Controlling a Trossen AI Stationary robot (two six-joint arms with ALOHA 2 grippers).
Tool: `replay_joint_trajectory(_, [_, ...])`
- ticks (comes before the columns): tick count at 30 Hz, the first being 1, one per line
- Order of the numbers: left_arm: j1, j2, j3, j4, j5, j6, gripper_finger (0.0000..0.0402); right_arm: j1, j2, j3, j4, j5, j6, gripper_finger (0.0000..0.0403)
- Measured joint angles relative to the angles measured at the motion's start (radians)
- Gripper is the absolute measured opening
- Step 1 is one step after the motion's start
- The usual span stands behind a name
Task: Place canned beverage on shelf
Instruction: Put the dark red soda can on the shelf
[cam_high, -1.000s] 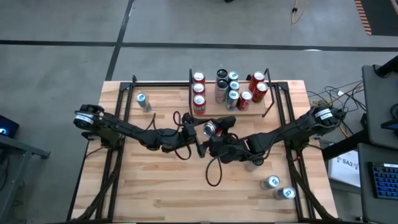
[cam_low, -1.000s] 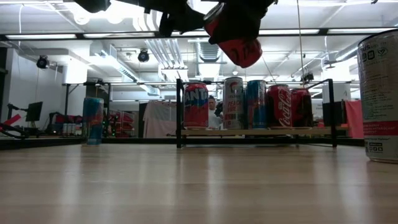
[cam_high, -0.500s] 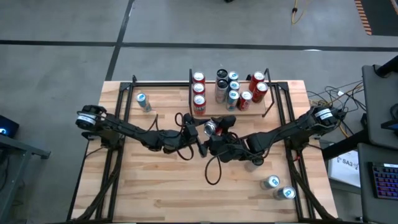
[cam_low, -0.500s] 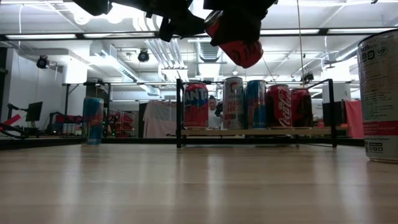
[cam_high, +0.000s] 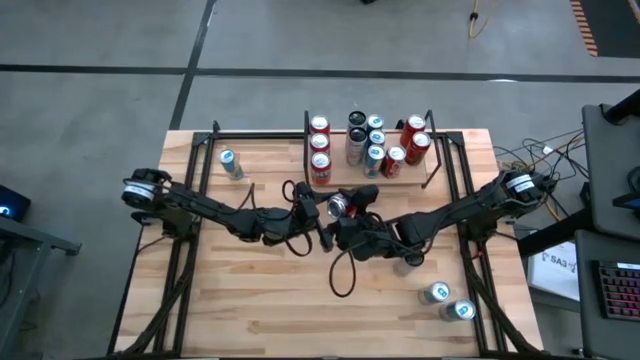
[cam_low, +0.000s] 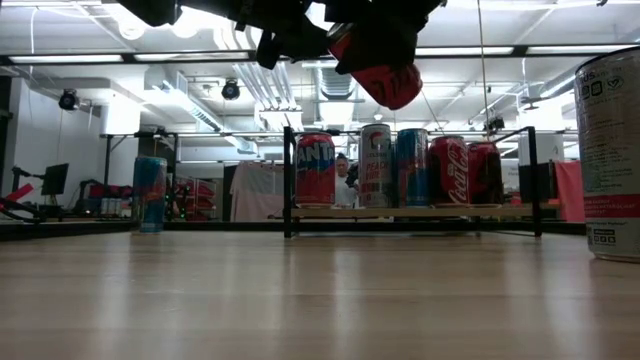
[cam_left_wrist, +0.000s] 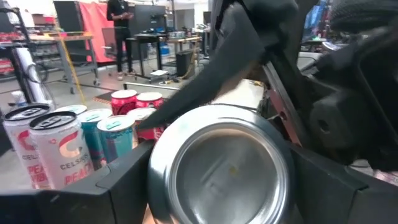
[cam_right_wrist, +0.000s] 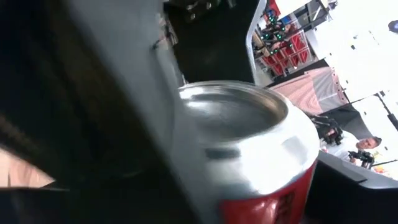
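On my screens the shelf (cam_high: 372, 172) sat at the far edge of the butcher-block table (cam_high: 260, 310), holding nine or so cans — red soda cans (cam_high: 319, 146) on its left and right parts, slimmer pale cans (cam_high: 375, 140) between them. In the left wrist view I could read Celsius on one pale can (cam_left_wrist: 59, 152).

The red can (cam_high: 339, 207) was off the table, tilted, above the middle and just short of the shelf. The left gripper pinched it, jaws pressed on its sides. The right gripper was right beside it; whether its jaws touched the can I could not tell.

One blue can (cam_high: 229, 162) stood far left, two more (cam_high: 449, 302) near right. Beyond the table — a bright workshop with a person (cam_left_wrist: 118, 25) standing.
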Motion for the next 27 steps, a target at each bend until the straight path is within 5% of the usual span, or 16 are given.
replay_joint_trajectory(8, [0.001,-0.067,-0.02,-0.037,-0.014,0.068,0.0293,0.013,-0.012,0.001,0.005,0.073,0.013,0.0371])
replay_joint_trajectory(16, [0.006,-0.286,-0.092,-0.141,-0.023,0.159,0.0293,0.076,-0.111,0.001,-0.003,0.166,0.007,0.0374])
replay_joint_trajectory(21, [0.006,-0.453,-0.227,-0.013,0.207,0.147,0.0293,0.14,-0.21,0.001,-0.004,0.144,0.006,0.0375])
replay_joint_trajectory(27, [0.005,-0.576,-0.43,0.365,0.54,0.051,0.0293,0.197,-0.322,-0.013,-0.004,-0.107,0.063,0.0375])
